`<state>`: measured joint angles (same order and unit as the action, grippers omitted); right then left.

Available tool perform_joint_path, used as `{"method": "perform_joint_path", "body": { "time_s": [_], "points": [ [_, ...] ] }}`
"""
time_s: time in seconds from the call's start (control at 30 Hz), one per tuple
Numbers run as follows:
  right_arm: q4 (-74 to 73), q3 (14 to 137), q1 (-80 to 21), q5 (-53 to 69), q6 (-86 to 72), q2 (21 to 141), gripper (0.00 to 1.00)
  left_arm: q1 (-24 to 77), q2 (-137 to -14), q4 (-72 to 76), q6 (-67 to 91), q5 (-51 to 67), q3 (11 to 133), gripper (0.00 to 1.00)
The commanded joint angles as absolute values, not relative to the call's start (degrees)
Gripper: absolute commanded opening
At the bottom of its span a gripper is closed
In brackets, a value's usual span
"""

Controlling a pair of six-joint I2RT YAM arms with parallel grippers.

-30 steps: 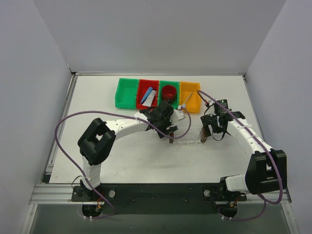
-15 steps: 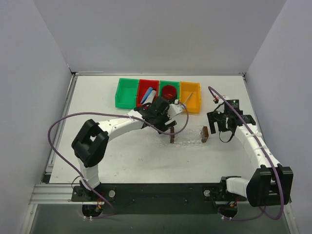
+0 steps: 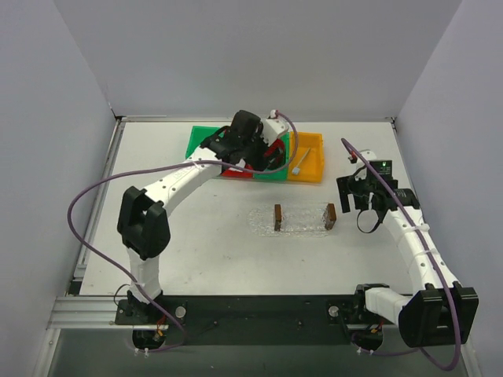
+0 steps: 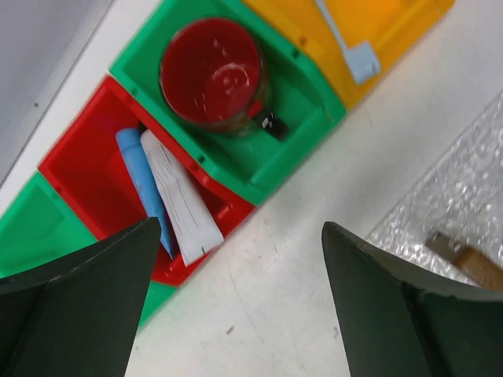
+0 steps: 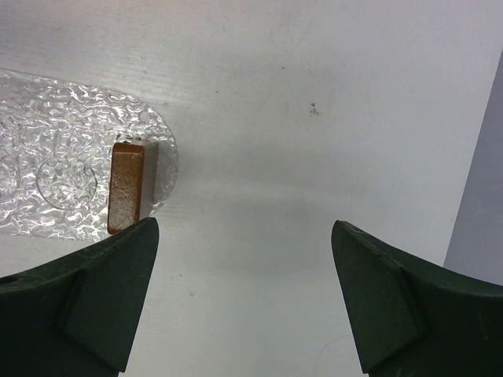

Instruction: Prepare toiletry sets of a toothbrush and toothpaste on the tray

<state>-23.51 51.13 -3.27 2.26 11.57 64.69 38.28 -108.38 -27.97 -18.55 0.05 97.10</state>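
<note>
The slim white toothbrush (image 4: 339, 33) is lying diagonally in the orange plastic bin (image 4: 397, 22), with its head resting right at the bin's near wall. The two toothpaste tubes are side by side and touching in the red plastic bin (image 4: 75, 169): the bright blue tube (image 4: 144, 182) is on the outside and the white tube (image 4: 179, 196) is next to it, closer to the middle of the row. The small clear plastic tray (image 3: 304, 221), with a brown wooden block (image 3: 277, 217) at each short end, sits out in the middle of the table on a flat oval bubbly clear mat (image 5: 55, 133). It's well apart from the bins, so the brush and the tubes are nowhere near it right now.

Between the red and orange bins there's a green plastic bin (image 4: 287, 161) holding a round red cup (image 4: 211, 75). Another green bin (image 3: 203, 148) sits at the left end of the row.

The left gripper (image 4: 240, 229) is up over the bins with its jaws spread wide and nothing in them. From its wrist view, it's looking down at the near edge of the red bin and the bare white table (image 4: 314, 259). The right gripper (image 5: 244, 228) also has its jaws spread apart and empty. It hangs over bare table just to the right of the tray's right-hand wooden block (image 5: 126, 187) and isn't touching it.
</note>
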Motion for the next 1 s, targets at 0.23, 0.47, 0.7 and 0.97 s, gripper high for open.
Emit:
{"method": "perform_joint_path", "body": {
  "time_s": [0.23,0.47,0.7,0.97],
  "points": [
    [-25.49,54.67,-1.76,0.7,9.32,61.61,0.86,38.06,-128.03,-38.14,-5.19,0.35,127.43,0.89],
    [-25.49,53.96,-1.32,2.19,9.49,61.17,0.86,38.41,-136.05,-42.19,-8.59,2.72,138.6,0.82],
    [-25.4,53.88,-1.14,3.95,9.76,62.05,0.85,38.58,-137.63,-42.8,-15.11,2.64,138.25,0.79],
    [-24.96,53.44,-1.14,4.83,10.19,63.46,0.85,38.85,-138.16,-40.17,-21.0,1.76,136.14,0.78]
  ]
}}
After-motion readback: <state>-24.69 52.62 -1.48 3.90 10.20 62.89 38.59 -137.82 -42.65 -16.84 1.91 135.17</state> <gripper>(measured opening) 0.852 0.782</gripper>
